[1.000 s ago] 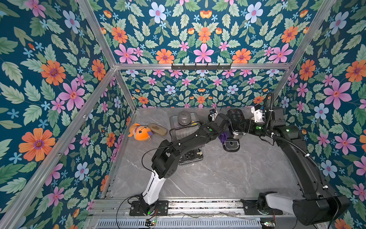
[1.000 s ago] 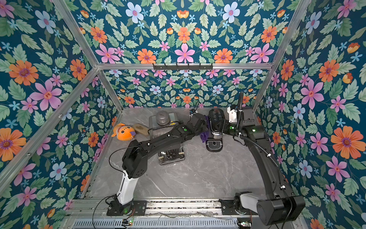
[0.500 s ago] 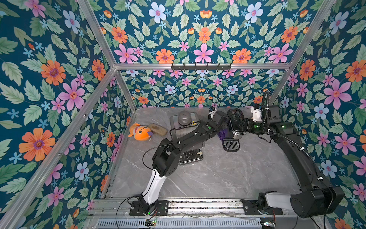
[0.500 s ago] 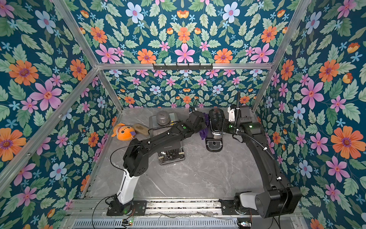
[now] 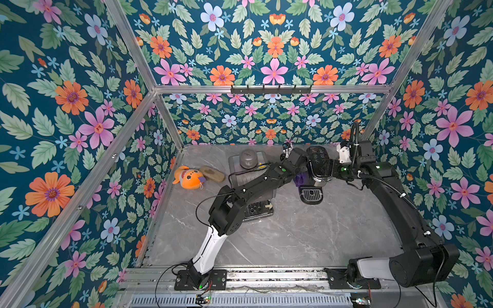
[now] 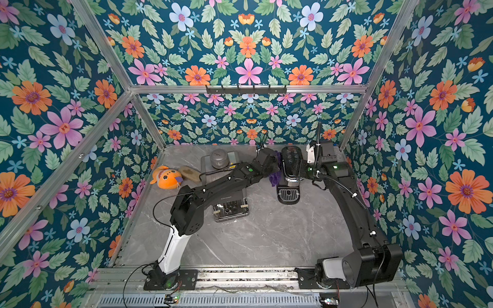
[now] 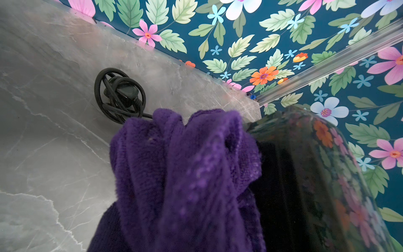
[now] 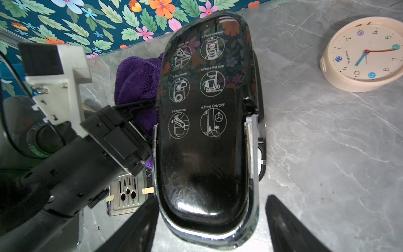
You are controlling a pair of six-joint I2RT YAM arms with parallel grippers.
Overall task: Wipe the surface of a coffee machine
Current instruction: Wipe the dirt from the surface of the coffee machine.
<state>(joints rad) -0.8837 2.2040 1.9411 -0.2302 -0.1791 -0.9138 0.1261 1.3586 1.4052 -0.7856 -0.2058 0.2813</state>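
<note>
The coffee machine [image 5: 317, 166] [image 6: 291, 162] is glossy black and stands at the back of the table, its drip tray [image 5: 310, 194] facing forward. My left gripper [image 5: 301, 173] [image 6: 276, 170] is shut on a purple cloth [image 7: 185, 174] [image 8: 135, 83], which presses against the machine's left side [image 7: 316, 174]; the cloth hides its fingers in the left wrist view. My right gripper [image 8: 211, 198] [image 5: 330, 170] is open at the machine's right side. One finger [image 8: 135, 227] lies close to the machine's rim, the other [image 8: 287, 227] stands apart from it.
An orange plush toy [image 5: 188, 177] and a brown oval piece [image 5: 212, 174] lie at the back left. A grey domed device [image 5: 248, 158] and a metal appliance [image 5: 258, 210] sit under the left arm. A coiled black cable [image 7: 118, 96] and a cream clock [image 8: 364, 54] lie near the machine.
The right gripper's jaws have widened around the machine and the right arm has drawn slightly toward the back wall. The left gripper with the cloth has shifted a little along the machine's side.
</note>
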